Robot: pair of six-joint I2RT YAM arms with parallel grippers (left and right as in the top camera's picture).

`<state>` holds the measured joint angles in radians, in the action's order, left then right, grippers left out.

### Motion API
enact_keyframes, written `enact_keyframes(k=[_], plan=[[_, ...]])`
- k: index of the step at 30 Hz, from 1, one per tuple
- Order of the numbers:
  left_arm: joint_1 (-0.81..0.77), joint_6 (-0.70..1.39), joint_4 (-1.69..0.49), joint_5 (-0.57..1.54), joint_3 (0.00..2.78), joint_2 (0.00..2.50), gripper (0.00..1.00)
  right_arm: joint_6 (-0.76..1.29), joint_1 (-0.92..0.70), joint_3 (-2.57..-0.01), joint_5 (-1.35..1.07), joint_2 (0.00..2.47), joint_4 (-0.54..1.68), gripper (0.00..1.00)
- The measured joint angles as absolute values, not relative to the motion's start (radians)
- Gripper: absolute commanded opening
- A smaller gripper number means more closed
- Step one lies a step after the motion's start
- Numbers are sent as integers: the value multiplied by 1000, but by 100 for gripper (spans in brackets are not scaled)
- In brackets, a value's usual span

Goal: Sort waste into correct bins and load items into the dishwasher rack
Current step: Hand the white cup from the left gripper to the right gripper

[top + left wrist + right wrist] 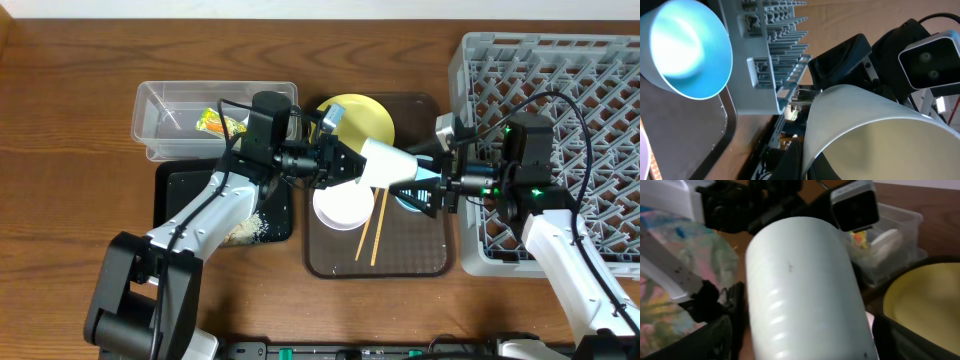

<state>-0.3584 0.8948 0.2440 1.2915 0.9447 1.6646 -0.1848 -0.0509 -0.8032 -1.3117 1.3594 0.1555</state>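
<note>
Tub (160, 125) behind shallow tray (185, 195); rack (600, 80) right of serving tray (400, 258).

From overhead you look straight down on the whole table (70, 60), while your left wrist view faces the dishwasher rack (759, 92) and your right wrist view faces the clear tub (912, 222), both very near the white cup (865, 135) they share.

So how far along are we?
Done: green-yellow-orange wrapper in the clear plastic tub, white rice scraps on the black tray. In hand: small white cup between left gripper and right gripper. Left: round yellow plate, white bowl, light blue bowl, wooden chopsticks; nothing in the grey lattice rack.
</note>
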Motion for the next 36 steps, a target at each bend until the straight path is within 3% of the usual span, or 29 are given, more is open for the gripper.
enact_keyframes(k=[3,23,33,34,36], plan=[[-358,900,244,1305,945,1665,6,-189,-51,-803,-1328,1359,154,72],[-358,973,244,1335,945,1665,6,-189,-51,-803,-1339,1360,154,71],[-358,995,244,1349,945,1665,6,-188,-51,-803,-1339,1360,152,57],[-358,995,244,1350,945,1665,9,-187,-51,-803,-1339,1360,152,56],[-358,993,245,1349,945,1665,24,-188,-51,-803,-1338,1360,152,56]])
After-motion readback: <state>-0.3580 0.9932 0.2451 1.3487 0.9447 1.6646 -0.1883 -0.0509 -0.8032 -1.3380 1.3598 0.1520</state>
